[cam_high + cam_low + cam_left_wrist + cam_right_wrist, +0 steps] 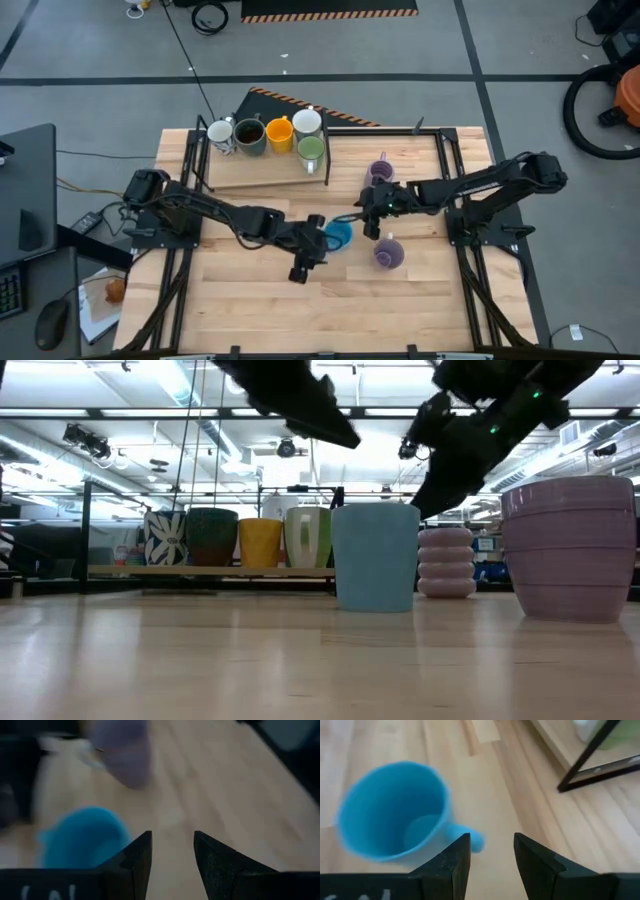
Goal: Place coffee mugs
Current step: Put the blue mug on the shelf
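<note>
The blue mug (339,236) stands upright on its base mid-table, also seen in the low view (375,556). My left gripper (317,244) (172,845) is open just left of it and above the table; the mug (82,840) lies to one side of its fingers. My right gripper (364,214) (491,847) is open, hovering just right and far of the mug (395,810), whose handle (472,839) points toward it. One lavender mug (379,171) stands farther back, another (388,252) nearer. Five more mugs stand on a wooden tray (250,172).
The tray holds a patterned white mug (221,135), a dark mug (249,135), an orange mug (279,134), a white mug (306,122) and a green mug (311,150). A black metal frame (592,762) edges the tray. Bare wood lies along the near side (330,310).
</note>
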Robot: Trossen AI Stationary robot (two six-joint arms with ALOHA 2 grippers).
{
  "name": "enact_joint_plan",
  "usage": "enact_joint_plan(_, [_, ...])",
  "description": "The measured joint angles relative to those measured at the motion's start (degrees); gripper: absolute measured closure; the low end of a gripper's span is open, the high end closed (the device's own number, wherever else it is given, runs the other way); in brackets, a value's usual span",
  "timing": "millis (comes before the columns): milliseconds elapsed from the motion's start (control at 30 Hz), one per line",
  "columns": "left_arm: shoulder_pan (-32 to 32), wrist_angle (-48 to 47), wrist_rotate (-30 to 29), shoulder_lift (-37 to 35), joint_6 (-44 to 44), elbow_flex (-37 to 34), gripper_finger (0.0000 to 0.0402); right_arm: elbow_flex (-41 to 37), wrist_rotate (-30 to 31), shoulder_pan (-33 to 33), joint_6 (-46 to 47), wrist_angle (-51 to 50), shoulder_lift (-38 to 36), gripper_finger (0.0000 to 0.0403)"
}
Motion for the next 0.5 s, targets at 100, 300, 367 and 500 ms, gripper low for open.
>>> enact_joint_plan(100, [-0.8,-1.6,4.1,0.0,-1.7,-0.1,0.0249,0.0,0.1,-1.2,-0.8,2.3,2.0,0.0245])
enact_joint_plan(300, [-2.3,-1.9,4.4,0.0,-4.5,-0.1,0.0249,1.9,0.9,-2.8,-3.9,2.3,4.6,0.0245])
enact_joint_plan(367, [-2.4,-1.7,3.8,0.0,-5.7,-0.1,0.0249,3.5,-0.1,-3.2,-5.2,0.9,5.2,0.0245])
enact_joint_plan(500, [-2.2,-0.6,3.4,0.9,-8.5,-0.2,0.0249,6.1,-1.9,-4.3,-8.7,-1.1,7.5,0.0245])
